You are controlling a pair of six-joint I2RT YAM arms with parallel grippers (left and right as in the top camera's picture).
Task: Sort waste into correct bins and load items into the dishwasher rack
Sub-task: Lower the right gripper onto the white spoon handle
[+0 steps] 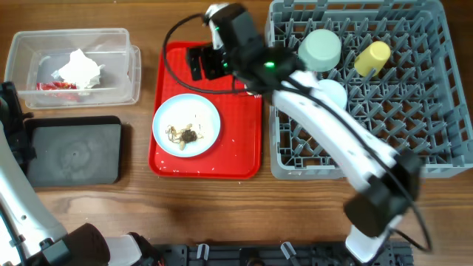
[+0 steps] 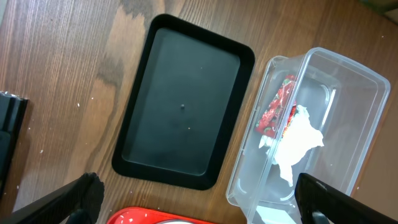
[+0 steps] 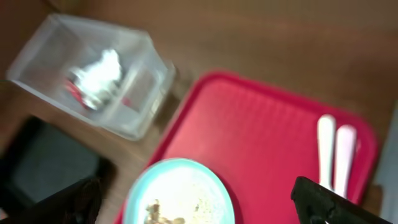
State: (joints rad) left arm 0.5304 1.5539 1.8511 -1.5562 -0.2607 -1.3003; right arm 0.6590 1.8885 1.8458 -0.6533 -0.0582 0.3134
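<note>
The clear tub bin [image 1: 118, 74] at the back left holds a crumpled white napkin [image 1: 77, 68] and a red wrapper [image 1: 55, 86]. In front of it lies the black tray bin [image 1: 74, 151]. A pale blue plate [image 1: 186, 124] with brown scraps [image 1: 183, 134] sits on the red serving tray [image 1: 240, 140]. The grey dishwasher rack [image 1: 369, 140] holds a green bowl [image 1: 320, 49], a yellow cup [image 1: 372, 58] and a pale bowl [image 1: 330, 93]. My right gripper [image 1: 207, 65] hovers open above the red tray's far end. White fork [image 3: 326, 149] and spoon [image 3: 345, 155] lie side by side. My left gripper [image 2: 199, 199] is open over the bins.
In the left wrist view the black tray [image 2: 180, 102] and the tub [image 2: 311, 124] lie side by side, with the red tray's rim [image 2: 143, 216] at the bottom. My right arm [image 1: 340, 133] crosses over the rack's left part. My left arm [image 1: 11, 125] stands along the table's left edge.
</note>
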